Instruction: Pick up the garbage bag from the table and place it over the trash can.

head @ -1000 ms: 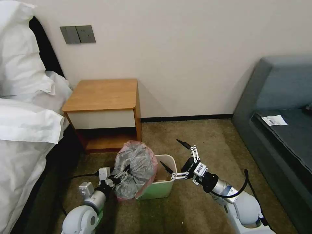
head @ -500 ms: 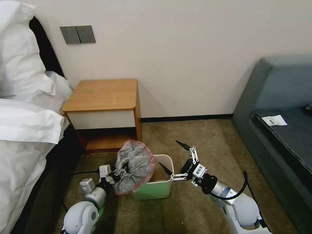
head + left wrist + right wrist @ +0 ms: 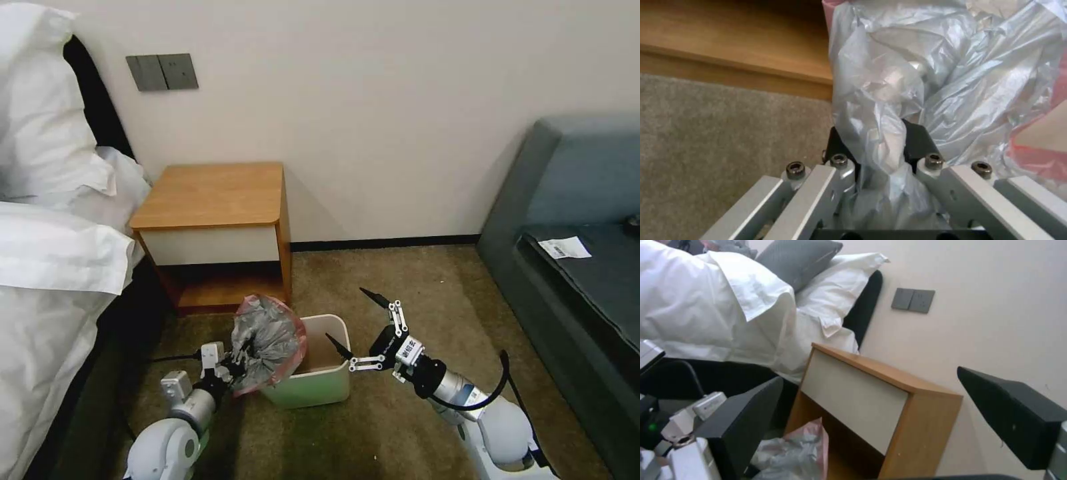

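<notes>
Two grippers are low over the carpet in front of the nightstand point(image 3: 212, 200). My left gripper point(image 3: 235, 366) has its jaws clamped on a bunched fold of the garbage bag point(image 3: 268, 341), which balloons up at the left end of the trash can point(image 3: 313, 390), its pinkish edge hanging down the bin's left side. My right gripper point(image 3: 351, 319) hovers over the bin's right rim with its jaws wide apart, holding nothing. The bag is gathered rather than spread, so I judge its mouth is not over the rim yet. My worry: the film is thin and slippery, so a sideways pull may tear it or slide it out of the jaws. The bin looks light, so dragging the bag across could shove or tip it.
</notes>
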Controlling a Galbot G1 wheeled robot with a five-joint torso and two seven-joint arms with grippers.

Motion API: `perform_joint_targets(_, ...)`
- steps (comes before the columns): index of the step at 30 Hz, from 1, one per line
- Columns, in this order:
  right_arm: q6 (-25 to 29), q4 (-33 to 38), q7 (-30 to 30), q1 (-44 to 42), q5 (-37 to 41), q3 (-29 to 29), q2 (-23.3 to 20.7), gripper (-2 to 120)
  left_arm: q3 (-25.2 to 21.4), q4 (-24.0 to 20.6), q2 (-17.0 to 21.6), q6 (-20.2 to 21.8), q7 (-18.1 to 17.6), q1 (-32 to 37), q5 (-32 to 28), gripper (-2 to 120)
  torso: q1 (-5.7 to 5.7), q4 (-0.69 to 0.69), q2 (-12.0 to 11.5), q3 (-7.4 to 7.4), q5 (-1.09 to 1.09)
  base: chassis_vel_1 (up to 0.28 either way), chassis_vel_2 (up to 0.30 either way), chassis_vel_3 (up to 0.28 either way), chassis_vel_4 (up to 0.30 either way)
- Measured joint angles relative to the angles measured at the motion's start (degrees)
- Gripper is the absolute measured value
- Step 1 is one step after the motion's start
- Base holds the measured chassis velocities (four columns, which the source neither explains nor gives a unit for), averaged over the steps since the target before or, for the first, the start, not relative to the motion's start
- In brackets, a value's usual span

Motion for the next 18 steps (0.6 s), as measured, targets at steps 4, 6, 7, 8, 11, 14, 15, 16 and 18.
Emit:
perform_joint_targets(4,-0.12,0.15,0.0,0.07,0.0,0.0,0.0,100,0.08,-0.36,-0.33,-1.17,-0.27,0.36,0.48,14,0.0,0.0,0.0,0.01,-0.02,0.0,0.0,0.0,0.0)
perform_joint_targets(6,-0.14,0.16,0.0,0.09,0.0,0.01,0.02,100,0.09,-0.55,-0.49,-1.78,-0.52,0.49,0.57,14,0.0,-0.01,-0.01,0.01,-0.03,0.0,0.0,0.0,0.0)
perform_joint_targets(7,-0.14,0.16,0.01,0.11,0.0,0.03,0.07,100,0.07,-0.78,-0.72,-2.75,-0.83,0.63,0.82,14,0.0,-0.02,-0.01,0.02,-0.04,0.0,0.0,0.0,0.0)
perform_joint_targets(8,-0.15,0.16,0.02,0.12,0.0,0.03,0.14,100,0.02,-0.95,-0.92,-3.51,-0.99,0.74,0.98,14,0.0,-0.02,-0.02,0.02,-0.06,0.0,0.0,0.0,0.0)
perform_joint_targets(11,-0.15,0.27,0.11,0.16,0.0,0.01,0.37,100,-0.24,-1.9,-1.49,-5.24,-1.51,1.22,1.39,14,0.0,-0.04,-0.03,0.04,-0.1,0.0,0.0,0.0,0.0)
perform_joint_targets(14,-0.21,0.49,0.46,0.29,0.01,-0.04,0.64,100,-0.88,-3.65,-2.0,-6.76,-2.06,1.8,1.54,12,0.01,-0.04,-0.02,0.03,-0.07,0.0,0.0,0.0,0.0)
perform_joint_targets(15,-0.33,0.66,0.73,0.37,0.08,-0.12,0.72,100,-1.27,-4.52,-2.22,-7.47,-2.3,2.2,1.66,11,0.0,-0.02,-0.03,0.03,-0.05,0.0,0.0,0.0,0.0)
perform_joint_targets(16,-0.56,0.95,1.12,0.52,0.26,-0.25,0.82,100,-1.47,-5.52,-2.55,-8.19,-2.41,2.72,1.88,11,0.01,-0.02,-0.03,0.03,-0.07,0.0,0.0,0.0,0.0)
perform_joint_targets(18,-0.7,1.11,1.32,0.58,0.35,-0.32,0.87,100,-1.59,-6.1,-2.71,-8.55,-2.44,3.09,1.94,11,0.01,-0.02,-0.03,0.02,-0.07,0.0,0.0,0.0,0.0)
